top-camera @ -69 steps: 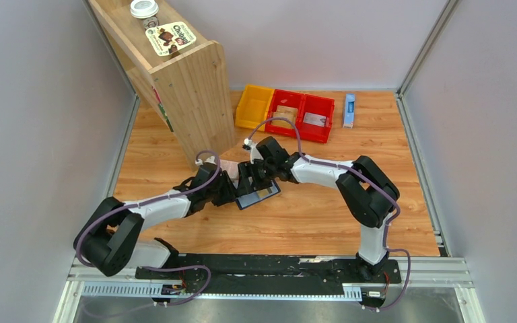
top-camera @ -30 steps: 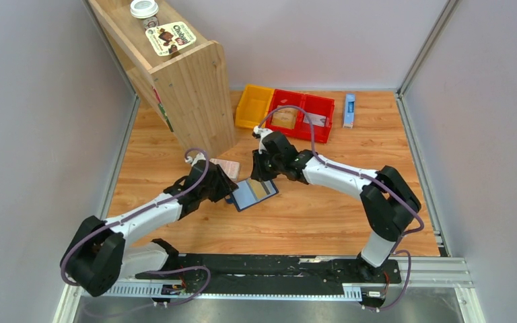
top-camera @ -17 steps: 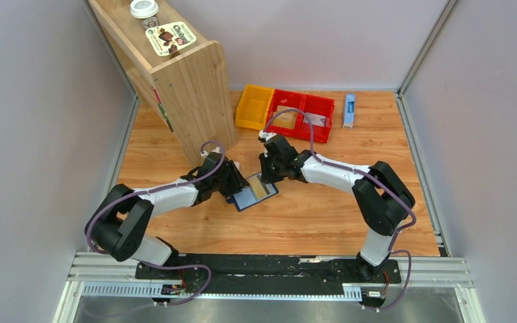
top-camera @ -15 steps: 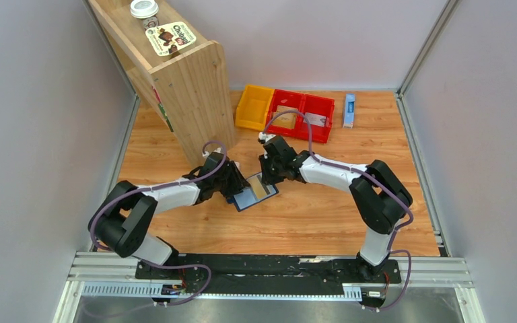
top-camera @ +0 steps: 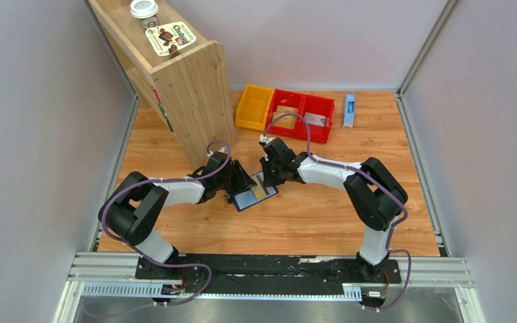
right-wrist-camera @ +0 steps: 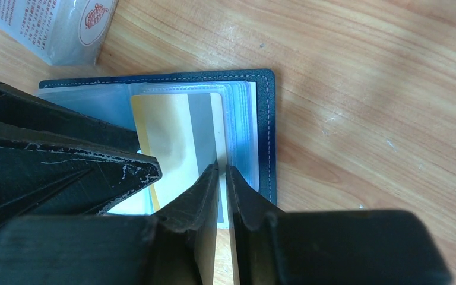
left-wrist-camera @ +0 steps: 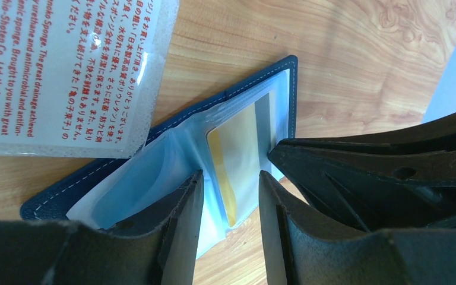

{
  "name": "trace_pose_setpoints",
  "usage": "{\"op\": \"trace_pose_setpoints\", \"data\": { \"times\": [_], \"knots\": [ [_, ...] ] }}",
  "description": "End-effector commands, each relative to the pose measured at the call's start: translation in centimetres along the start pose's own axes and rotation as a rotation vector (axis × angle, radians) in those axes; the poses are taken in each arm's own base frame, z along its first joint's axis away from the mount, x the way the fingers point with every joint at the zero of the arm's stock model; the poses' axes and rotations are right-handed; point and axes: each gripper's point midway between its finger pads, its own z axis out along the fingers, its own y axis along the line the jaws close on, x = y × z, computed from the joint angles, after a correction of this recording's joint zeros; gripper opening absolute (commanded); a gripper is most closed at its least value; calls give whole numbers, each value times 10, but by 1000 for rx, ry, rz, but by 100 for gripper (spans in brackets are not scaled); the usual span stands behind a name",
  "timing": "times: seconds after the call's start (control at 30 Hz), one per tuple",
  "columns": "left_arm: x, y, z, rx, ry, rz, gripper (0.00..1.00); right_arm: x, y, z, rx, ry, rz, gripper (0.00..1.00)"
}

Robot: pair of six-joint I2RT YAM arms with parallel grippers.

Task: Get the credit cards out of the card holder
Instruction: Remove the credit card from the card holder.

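Note:
The card holder (top-camera: 248,200) lies open on the table, navy rim (right-wrist-camera: 265,130) around pale clear sleeves. A tan-yellow credit card (right-wrist-camera: 172,136) with a grey stripe sits in the top sleeve and also shows in the left wrist view (left-wrist-camera: 237,154). My right gripper (right-wrist-camera: 222,172) is shut to a thin slit. Its tips rest on the card's right edge, and the edge appears pinched between them. My left gripper (left-wrist-camera: 228,190) is open, its fingers straddling the sleeves at the holder's left half. From above, the two grippers (top-camera: 241,183) (top-camera: 269,178) meet over the holder.
A pink-and-white packet (left-wrist-camera: 65,71) lies against the holder's far-left corner. A wooden shelf (top-camera: 188,87) stands behind the left arm. A yellow bin (top-camera: 254,106) and red bins (top-camera: 323,131) sit at the back, with flat cards inside. A slim blue-and-white box (top-camera: 349,110) lies beside them.
My left gripper has moved right, from the holder's left edge onto its sleeves, and now covers the packet from above. My right gripper has come slightly nearer, onto the card.

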Motion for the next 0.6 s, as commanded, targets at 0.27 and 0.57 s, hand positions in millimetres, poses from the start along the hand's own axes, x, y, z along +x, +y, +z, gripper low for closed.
{"op": "trace_pose_setpoints", "data": {
  "times": [0.27,0.57],
  "knots": [
    [-4,-39,-11,187,-35,-4,40,29,-9,11,4,82,34,17],
    [-9,-55,-23,264,-85,33,31,31,-9,12,-1,93,48,17]
  ]
}}
